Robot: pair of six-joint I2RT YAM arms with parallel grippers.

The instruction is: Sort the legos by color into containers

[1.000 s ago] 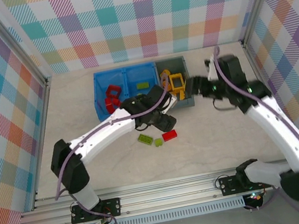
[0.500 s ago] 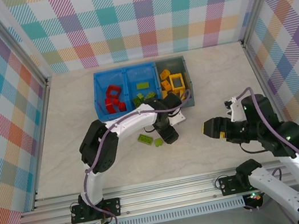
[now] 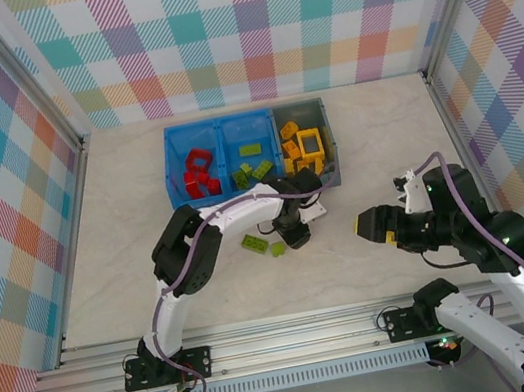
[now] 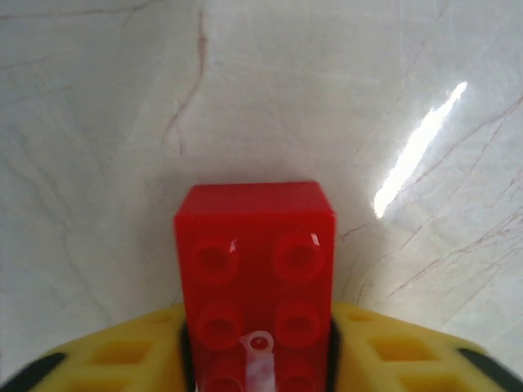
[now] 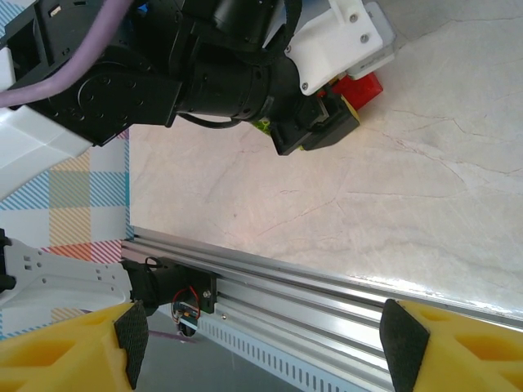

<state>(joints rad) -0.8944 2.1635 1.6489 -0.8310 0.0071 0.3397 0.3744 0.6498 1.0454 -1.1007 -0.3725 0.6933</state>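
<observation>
A red lego (image 4: 255, 261) lies on the table between my left gripper's yellow fingers (image 4: 114, 355), whose pads are closing on both its sides. From above, the left gripper (image 3: 296, 235) covers that brick. Two green legos (image 3: 253, 244) (image 3: 277, 248) lie just left of it. The blue bin (image 3: 216, 121) holds red legos (image 3: 197, 172) in its left compartment and green legos (image 3: 251, 162) in its right one. The dark grey bin (image 3: 332, 148) holds yellow legos (image 3: 304, 145). My right gripper (image 3: 374, 225) hangs open and apart from the bricks, nothing between its jaws (image 5: 265, 343).
In the right wrist view the left arm's black wrist (image 5: 221, 73) and the red lego (image 5: 361, 86) sit at the top, and the aluminium rail (image 5: 310, 286) of the table's near edge runs below. Checked walls close in the table on three sides.
The right arm has swung from over the grey bin back to the front right. The left gripper has come down over the red lego; its elbow has shifted slightly since.
</observation>
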